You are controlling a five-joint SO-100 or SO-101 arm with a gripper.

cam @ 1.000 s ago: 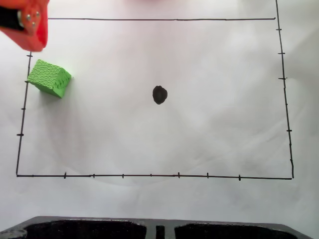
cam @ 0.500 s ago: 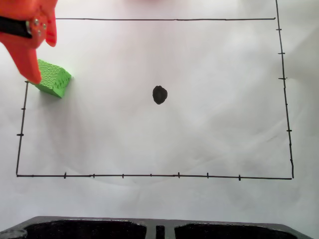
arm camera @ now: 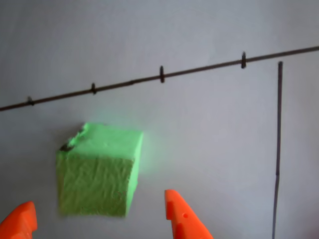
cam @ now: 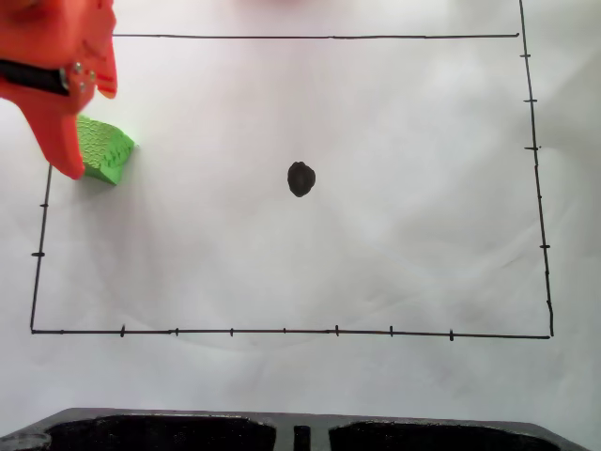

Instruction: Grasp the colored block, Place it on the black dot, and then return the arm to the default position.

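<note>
I bring the orange gripper down over the green foam cube, jaws spread wide and holding nothing. The cube sits at the ruled frame's left edge, well apart from the black dot. Next: lower, then close.

The fixed view looked straight down on the white sheet from well above. The wrist view faced the sheet closely from behind the gripper. Both covered the colored block.
</note>
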